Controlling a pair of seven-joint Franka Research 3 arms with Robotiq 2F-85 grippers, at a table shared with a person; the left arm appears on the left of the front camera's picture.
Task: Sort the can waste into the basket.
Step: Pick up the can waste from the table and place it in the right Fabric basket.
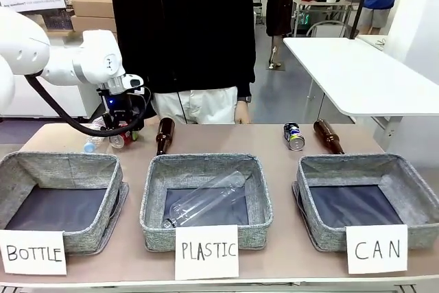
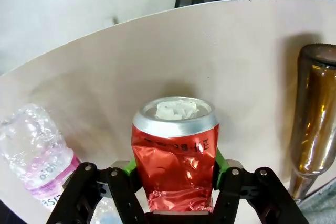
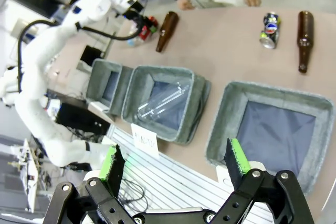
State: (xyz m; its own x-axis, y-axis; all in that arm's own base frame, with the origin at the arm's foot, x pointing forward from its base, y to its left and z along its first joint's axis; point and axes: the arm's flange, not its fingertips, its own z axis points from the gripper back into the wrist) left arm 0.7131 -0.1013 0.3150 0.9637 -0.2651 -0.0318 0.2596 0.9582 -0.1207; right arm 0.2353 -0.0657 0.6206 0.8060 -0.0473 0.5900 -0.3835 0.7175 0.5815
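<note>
Red can (image 2: 176, 153), dented, sits clamped between the green pads (image 2: 221, 162) of the left gripper (image 1: 123, 135) at the table's (image 1: 274, 143) far left, beside a clear plastic bottle (image 2: 37, 153) and a brown bottle (image 2: 315, 124). Right gripper (image 3: 176, 163) hangs spread wide short of the CAN basket (image 1: 405, 176); the blue can (image 1: 294, 136) lies behind that basket.

Our left arm: enters from left, reaches to far left part of counter, wrist bent downward. Our left gripper (image 1: 123, 135): lowered near counter surface, green pads (image 2: 219, 162) pressed against both sides of dented red can (image 2: 176, 153), jaws closed on it. Our right arm: not seen in front view. Our right gripper (image 3: 176, 162): raised high above counter's near edge, fingers (image 3: 237, 156) spread wide, nothing between them.
</note>
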